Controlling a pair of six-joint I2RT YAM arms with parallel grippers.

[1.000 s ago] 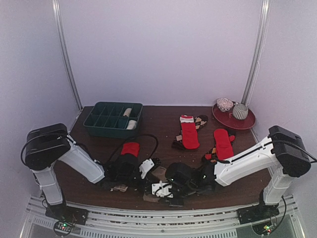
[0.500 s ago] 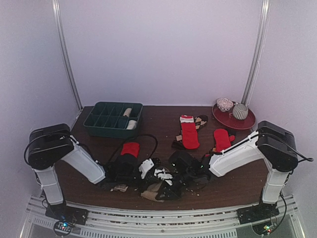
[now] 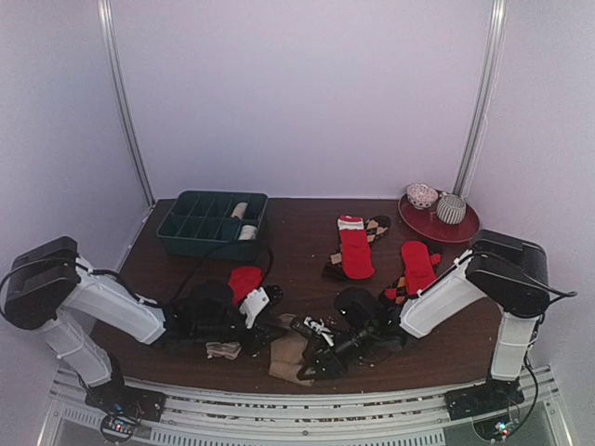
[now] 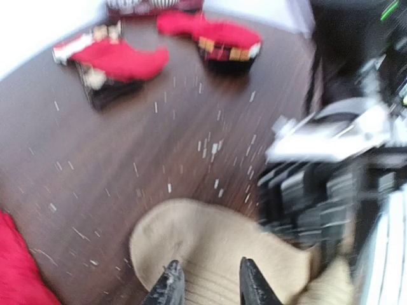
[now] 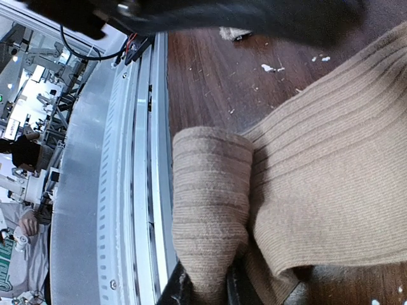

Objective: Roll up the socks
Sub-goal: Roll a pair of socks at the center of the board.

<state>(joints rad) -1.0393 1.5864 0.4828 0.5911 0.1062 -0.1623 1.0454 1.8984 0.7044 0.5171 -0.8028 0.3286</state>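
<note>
A plain tan sock (image 3: 290, 357) lies near the table's front edge between both grippers. My left gripper (image 4: 208, 284) stands over its rounded end (image 4: 203, 241), jaws slightly apart, tips resting on the fabric without pinching it. My right gripper (image 5: 206, 287) is shut on the folded ribbed end (image 5: 210, 190) of the tan sock, beside the front rail. A red sock (image 3: 244, 280) lies by my left arm. Two more red socks (image 3: 356, 251) (image 3: 418, 265) lie on brown diamond-patterned ones at mid right.
A dark green compartment tray (image 3: 212, 223) at the back left holds two pale rolls. A red plate (image 3: 462, 228) with two bowls stands at the back right. The metal front rail (image 5: 127, 190) runs right beside my right gripper. A small tan scrap (image 3: 223, 350) lies front left.
My left gripper has let go and opened over the tan sock, and its arm has drawn back to the left. My right gripper stays shut on the sock's end and has shifted slightly.
</note>
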